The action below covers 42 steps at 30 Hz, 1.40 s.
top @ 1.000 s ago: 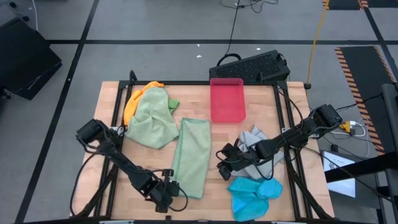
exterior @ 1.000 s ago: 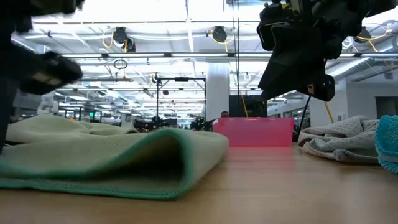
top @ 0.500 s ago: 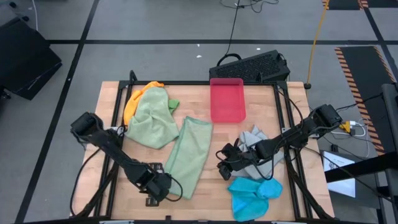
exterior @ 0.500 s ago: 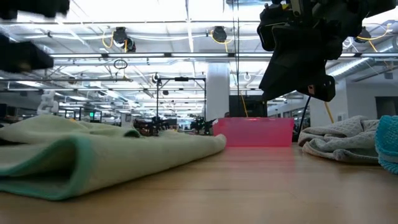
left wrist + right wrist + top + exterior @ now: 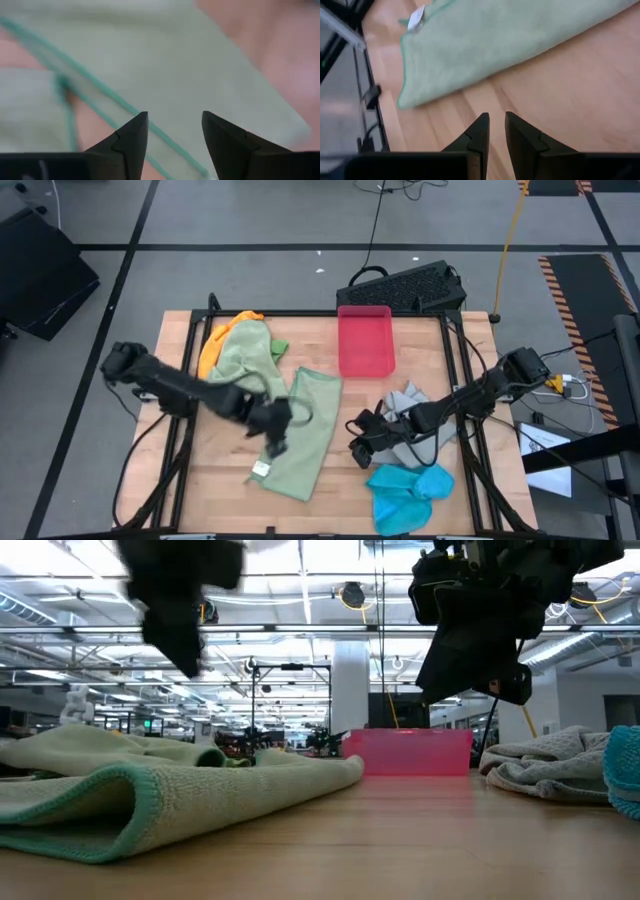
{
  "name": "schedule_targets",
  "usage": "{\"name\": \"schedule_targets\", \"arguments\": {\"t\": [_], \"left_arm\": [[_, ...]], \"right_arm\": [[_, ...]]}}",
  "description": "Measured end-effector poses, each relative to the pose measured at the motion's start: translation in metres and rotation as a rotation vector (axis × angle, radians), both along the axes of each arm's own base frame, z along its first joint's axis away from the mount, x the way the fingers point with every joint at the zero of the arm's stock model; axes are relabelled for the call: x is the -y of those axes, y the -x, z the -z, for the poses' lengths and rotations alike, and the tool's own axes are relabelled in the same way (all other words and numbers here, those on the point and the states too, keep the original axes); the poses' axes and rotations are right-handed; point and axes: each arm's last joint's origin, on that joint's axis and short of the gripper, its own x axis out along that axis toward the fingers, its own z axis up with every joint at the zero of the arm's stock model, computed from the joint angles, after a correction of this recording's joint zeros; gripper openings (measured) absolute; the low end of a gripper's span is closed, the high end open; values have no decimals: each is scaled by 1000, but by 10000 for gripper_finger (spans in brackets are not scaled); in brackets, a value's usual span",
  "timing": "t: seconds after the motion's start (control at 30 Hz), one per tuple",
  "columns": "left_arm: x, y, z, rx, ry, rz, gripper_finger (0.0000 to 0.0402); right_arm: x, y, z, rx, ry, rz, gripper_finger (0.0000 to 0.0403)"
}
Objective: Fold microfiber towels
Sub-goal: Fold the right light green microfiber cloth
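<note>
Six towels on the desk (image 5: 320, 345): one long pale sage towel (image 5: 300, 435) folded in a strip at centre-left, one sage-green towel (image 5: 245, 370) bunched at 10 o'clock, one orange and one bright green towel peeking out under it, one grey towel (image 5: 410, 420) crumpled at 4 o'clock, one bright blue towel (image 5: 405, 492) at 5 o'clock. One pink-red tray (image 5: 365, 340) at 12 o'clock, one black case (image 5: 405, 285) just off the desk's far edge.

Desk is light wood with a black frame; the low view shows an open hall behind with ceiling lights and a white pillar.

Left pincer (image 5: 278, 425) hovers above the long strip's left edge (blurred in the high view), fingers spread apart in its wrist view, nothing between them, pale cloth with teal hem below. Right pincer (image 5: 357, 442) sits between the strip and the grey towel, at the grey towel's 9 o'clock, fingers nearly together and empty.
</note>
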Motion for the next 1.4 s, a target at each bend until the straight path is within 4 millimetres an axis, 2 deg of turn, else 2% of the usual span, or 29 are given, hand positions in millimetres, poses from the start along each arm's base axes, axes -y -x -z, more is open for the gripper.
{"name": "schedule_targets", "arguments": {"t": [0.1,0.2,0.33,0.43,0.57,0.7,0.9,1.07,1.2,1.4], "left_arm": [[-36,-13,11,-33,40,-143,204],[-64,-19,25,-95,142,-296,224],[-89,-27,45,-154,216,-412,237],[-99,-32,62,-198,253,-437,229],[-99,-37,88,-287,268,-424,191],[-90,-41,104,-352,316,-437,138],[-69,-48,103,-314,406,-563,60],[-60,-57,96,-216,475,-645,18],[-64,-56,92,-208,489,-702,20],[-78,-52,80,-177,484,-681,107]], "right_arm": [[5,-1,1,-22,-13,-81,52],[13,-2,2,-52,-28,-164,52],[26,-4,4,-78,-37,-230,52],[38,-7,4,-70,-46,-278,52],[55,-10,3,-57,-73,-321,52],[71,-11,4,-54,-107,-377,52],[88,-5,8,-94,-113,-447,52],[100,1,11,-138,-104,-487,52],[108,4,13,-149,-92,-507,52],[116,4,13,-151,-93,-481,52]]}}
